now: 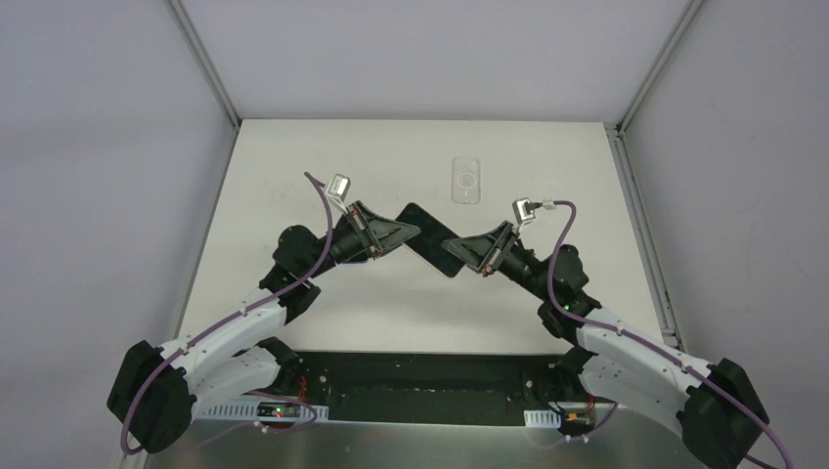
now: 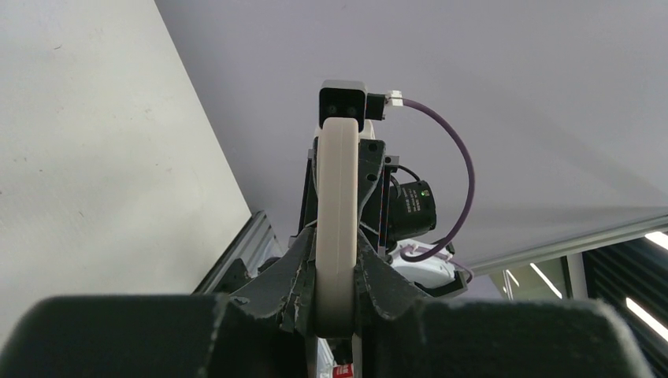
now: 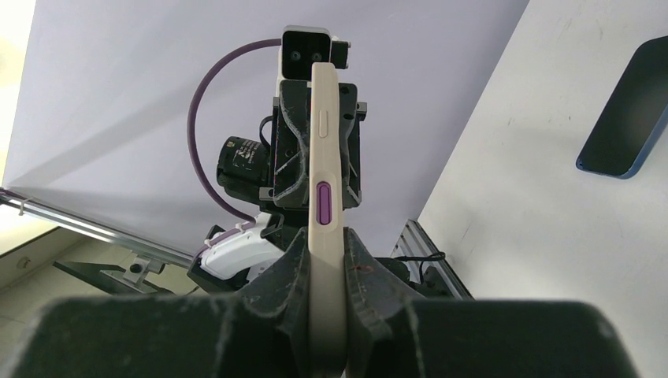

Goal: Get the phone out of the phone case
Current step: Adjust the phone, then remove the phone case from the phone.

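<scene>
The left end effector (image 1: 411,230) is clamped on the far-left end of the phone case (image 1: 430,239). In the left wrist view its fingers (image 2: 293,283) press against both sides of the case's rounded edge.

The case hangs over the middle of the bench (image 1: 411,156), set diagonally between the two arms. From above its upward face is dark and flat. From the wrist cameras its rim is a thick cream band (image 3: 325,157) with a raised cream button and, below that, an oval purple button (image 3: 324,203). Whether a phone sits inside cannot be told for certain.

The right end effector (image 1: 452,256) grips the near-right end of the same case. Its fingers (image 3: 358,264) are drawn in narrow and touch the cream rim on both sides.

A clear case (image 1: 467,181) with a printed ring on it lies flat near the far edge of the bench, right of centre and apart from the held case. In the right wrist view a dark blue-edged phone (image 3: 622,110) lies flat on the bench. It is also apart from the held case.

The bench is plain off-white with a few small marks. Aluminium rails (image 1: 205,59) run up from its far corners, and matte grey walls (image 1: 98,195) close it in on three sides. A purple cable (image 1: 318,200) loops from each wrist camera. Past the wall edge in the left wrist view, strip lights (image 2: 646,311) show in the room beyond.
</scene>
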